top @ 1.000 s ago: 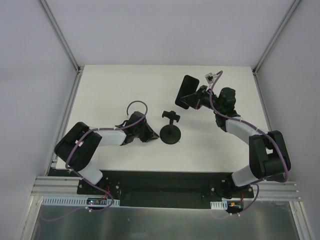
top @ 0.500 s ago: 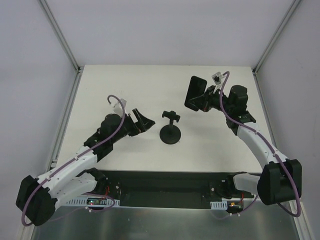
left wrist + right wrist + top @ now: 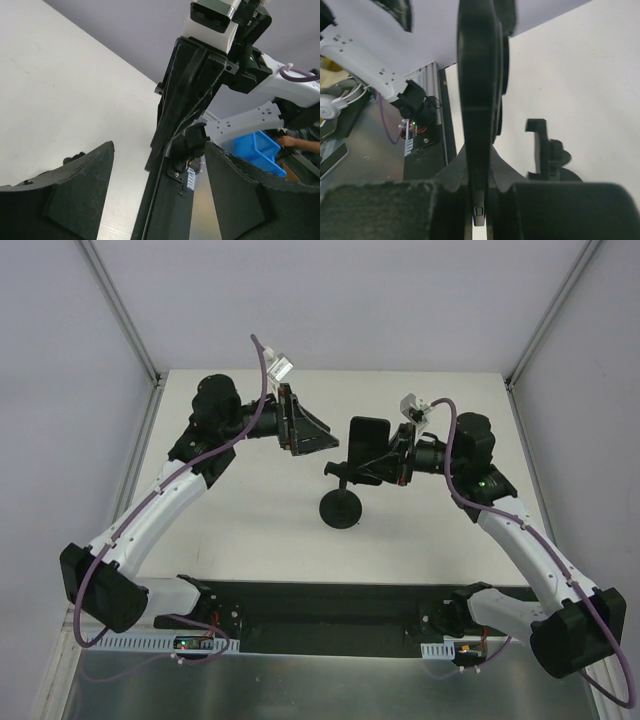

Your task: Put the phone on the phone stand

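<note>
here, a white table fills the overhead view, and both my arms reach in over it from the near edge. my left gripper hangs raised above the table left of centre, its fingers spread wide and holding nothing, pointing toward my right one. my right gripper is clamped on the phone, which is held upright in the air. the phone stand sits on its round base near the table's middle, with its small holder just below the phone. i cannot tell whether they touch.
</note>
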`<action>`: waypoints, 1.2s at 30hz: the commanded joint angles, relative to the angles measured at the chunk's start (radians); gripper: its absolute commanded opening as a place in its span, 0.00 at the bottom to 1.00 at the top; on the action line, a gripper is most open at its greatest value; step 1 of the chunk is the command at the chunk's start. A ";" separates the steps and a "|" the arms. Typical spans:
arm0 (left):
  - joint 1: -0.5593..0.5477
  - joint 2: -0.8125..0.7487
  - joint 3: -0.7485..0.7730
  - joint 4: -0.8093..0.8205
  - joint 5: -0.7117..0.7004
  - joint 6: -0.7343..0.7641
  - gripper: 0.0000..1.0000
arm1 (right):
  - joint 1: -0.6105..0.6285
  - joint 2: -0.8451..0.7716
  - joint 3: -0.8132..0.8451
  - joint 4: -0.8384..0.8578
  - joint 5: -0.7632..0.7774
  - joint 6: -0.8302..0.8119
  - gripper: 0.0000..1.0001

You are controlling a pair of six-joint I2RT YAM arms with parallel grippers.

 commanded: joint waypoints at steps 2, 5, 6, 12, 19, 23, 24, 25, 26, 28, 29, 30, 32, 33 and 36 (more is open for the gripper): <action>-0.057 0.087 0.140 0.023 0.258 0.059 0.68 | 0.063 -0.006 0.075 0.035 -0.079 -0.043 0.01; -0.094 0.102 0.162 0.018 0.267 0.082 0.60 | 0.080 0.008 0.081 0.035 -0.090 -0.053 0.01; -0.097 0.105 0.165 0.018 0.265 0.083 0.54 | 0.083 0.017 0.084 0.035 -0.094 -0.053 0.00; -0.123 0.147 0.205 0.018 0.265 0.077 0.34 | 0.103 0.030 0.089 0.034 -0.134 -0.066 0.00; -0.132 0.176 0.248 0.012 0.255 0.051 0.33 | 0.113 0.039 0.098 0.011 -0.138 -0.086 0.00; -0.142 0.171 0.246 0.000 0.216 0.056 0.31 | 0.115 0.037 0.100 -0.002 -0.127 -0.094 0.00; -0.143 0.170 0.242 0.000 0.198 0.057 0.31 | 0.118 0.037 0.100 -0.003 -0.127 -0.095 0.01; -0.149 0.168 0.243 0.000 0.190 0.057 0.29 | 0.118 0.037 0.101 -0.003 -0.127 -0.095 0.00; -0.154 0.170 0.246 -0.002 0.186 0.059 0.25 | 0.119 0.037 0.101 -0.003 -0.124 -0.095 0.00; -0.163 0.179 0.254 -0.005 0.187 0.062 0.24 | 0.121 0.037 0.103 -0.005 -0.116 -0.097 0.01; -0.168 0.180 0.261 -0.011 0.186 0.066 0.23 | 0.123 0.037 0.103 -0.005 -0.113 -0.097 0.01; -0.169 0.182 0.263 -0.019 0.186 0.070 0.21 | 0.123 0.039 0.103 -0.005 -0.111 -0.097 0.00; -0.171 0.183 0.265 -0.025 0.183 0.076 0.21 | 0.126 0.040 0.104 -0.011 -0.108 -0.100 0.00; -0.169 0.182 0.265 -0.027 0.181 0.077 0.20 | 0.124 0.040 0.104 -0.014 -0.108 -0.103 0.00; -0.172 0.182 0.266 -0.033 0.173 0.079 0.09 | 0.126 0.044 0.111 -0.029 -0.098 -0.114 0.00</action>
